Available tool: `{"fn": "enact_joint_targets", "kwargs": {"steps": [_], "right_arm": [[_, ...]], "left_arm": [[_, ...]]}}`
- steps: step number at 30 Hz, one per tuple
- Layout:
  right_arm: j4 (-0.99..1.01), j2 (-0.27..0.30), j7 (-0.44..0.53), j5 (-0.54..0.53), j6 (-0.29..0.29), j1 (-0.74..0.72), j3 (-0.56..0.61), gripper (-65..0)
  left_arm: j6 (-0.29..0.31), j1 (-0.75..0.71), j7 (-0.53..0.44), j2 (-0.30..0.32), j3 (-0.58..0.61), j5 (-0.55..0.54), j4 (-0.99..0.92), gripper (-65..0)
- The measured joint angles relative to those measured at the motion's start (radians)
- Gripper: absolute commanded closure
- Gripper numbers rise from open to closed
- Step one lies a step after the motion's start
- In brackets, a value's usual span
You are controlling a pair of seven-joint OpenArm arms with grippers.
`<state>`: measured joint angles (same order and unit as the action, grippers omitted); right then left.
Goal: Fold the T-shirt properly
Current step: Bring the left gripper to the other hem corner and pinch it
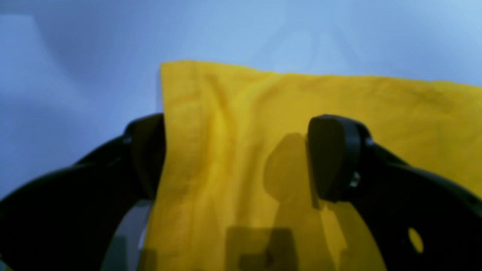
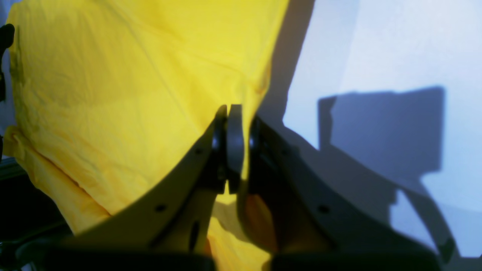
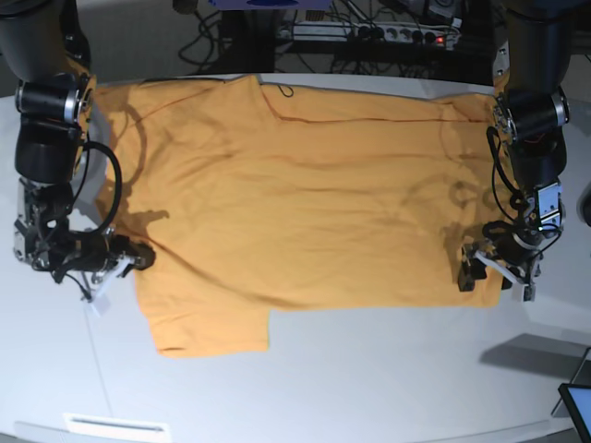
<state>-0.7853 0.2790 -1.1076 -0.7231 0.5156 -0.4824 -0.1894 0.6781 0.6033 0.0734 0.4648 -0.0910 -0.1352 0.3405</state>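
Observation:
The orange-yellow T-shirt (image 3: 295, 194) lies spread across the white table (image 3: 369, 378), with one folded part (image 3: 208, 328) reaching toward the front left. At the shirt's left edge my right gripper (image 3: 138, 257) is shut on the cloth. In the right wrist view its fingertips (image 2: 228, 146) press together with the yellow T-shirt (image 2: 124, 86) bunched around them. My left gripper (image 3: 480, 272) stands open at the shirt's right edge. In the left wrist view, the T-shirt's hem (image 1: 233, 124) runs between the wide-apart left gripper (image 1: 241, 158) fingers.
Cables and a power strip (image 3: 406, 35) run behind the table's far edge. A dark tablet corner (image 3: 577, 403) shows at the lower right. A small white strip (image 3: 115, 426) lies near the front left edge.

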Motion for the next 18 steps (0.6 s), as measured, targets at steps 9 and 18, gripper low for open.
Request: {"fn": "enact_joint_targets", "kwargs": {"steps": [9,18], "right_arm": [[0.0,0.0,0.014,-0.004,0.0,0.005,0.0,-0.4],[0.0,0.0,0.016,-0.004,0.0,0.006,0.0,-0.4]], "left_arm": [[0.0,-0.011,-0.006,-0.005,0.0,-0.008,0.005,-25.5],[0.012,-0.042,0.013,-0.004,-0.004,-0.013,0.057,0.0]]}}
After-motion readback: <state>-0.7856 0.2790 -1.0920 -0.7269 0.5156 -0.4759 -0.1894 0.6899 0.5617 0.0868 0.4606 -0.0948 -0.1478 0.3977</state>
